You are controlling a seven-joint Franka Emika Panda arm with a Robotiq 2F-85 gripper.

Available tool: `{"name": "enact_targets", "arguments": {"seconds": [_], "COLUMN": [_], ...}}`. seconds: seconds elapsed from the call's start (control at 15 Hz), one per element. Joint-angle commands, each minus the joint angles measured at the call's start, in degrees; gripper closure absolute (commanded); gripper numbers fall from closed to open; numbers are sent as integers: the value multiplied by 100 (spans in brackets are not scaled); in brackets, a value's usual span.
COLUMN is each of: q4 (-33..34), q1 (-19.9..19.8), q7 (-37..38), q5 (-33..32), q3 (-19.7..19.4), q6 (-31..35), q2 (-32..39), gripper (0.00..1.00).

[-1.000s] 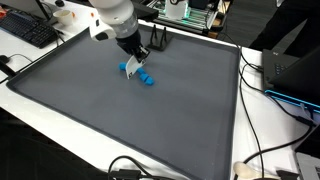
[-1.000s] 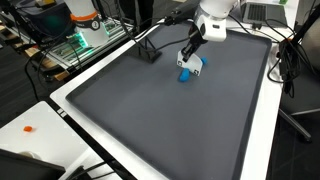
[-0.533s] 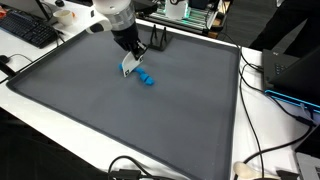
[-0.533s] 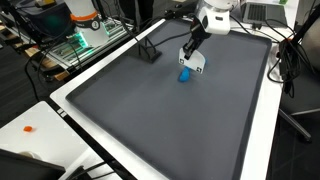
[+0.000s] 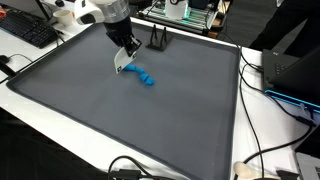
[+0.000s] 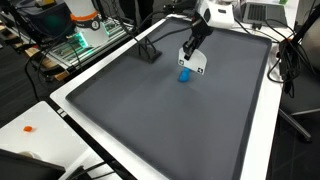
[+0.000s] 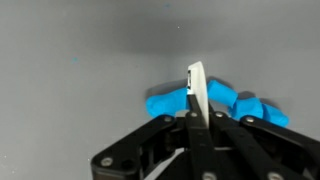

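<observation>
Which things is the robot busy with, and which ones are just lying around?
Busy with:
- claw, shut on a white flat piece
- blue lumpy thing, right by the claw on the grey mat

Just lying around:
- black stand at the mat's far edge
- keyboard
- cables
- small orange thing

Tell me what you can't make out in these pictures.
Wrist view: the middle of the blue thing is hidden behind the white piece, itself seen only edge-on.
Wrist view: the fingers are cut off by the bottom edge.
Exterior view 2: the blue thing is too small to tell its shape.
</observation>
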Motion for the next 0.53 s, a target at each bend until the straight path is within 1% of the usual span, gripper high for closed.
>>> {"name": "enact_targets", "arguments": {"seconds": [0.0,0.47], "q4": [50,103], "q1": [-22,-15], "q7": [-72,-259], "q5": [-179,-293], "q3": [-1,28], "q6": [-41,-15], "q2": [60,204], "gripper": [99,99]}}
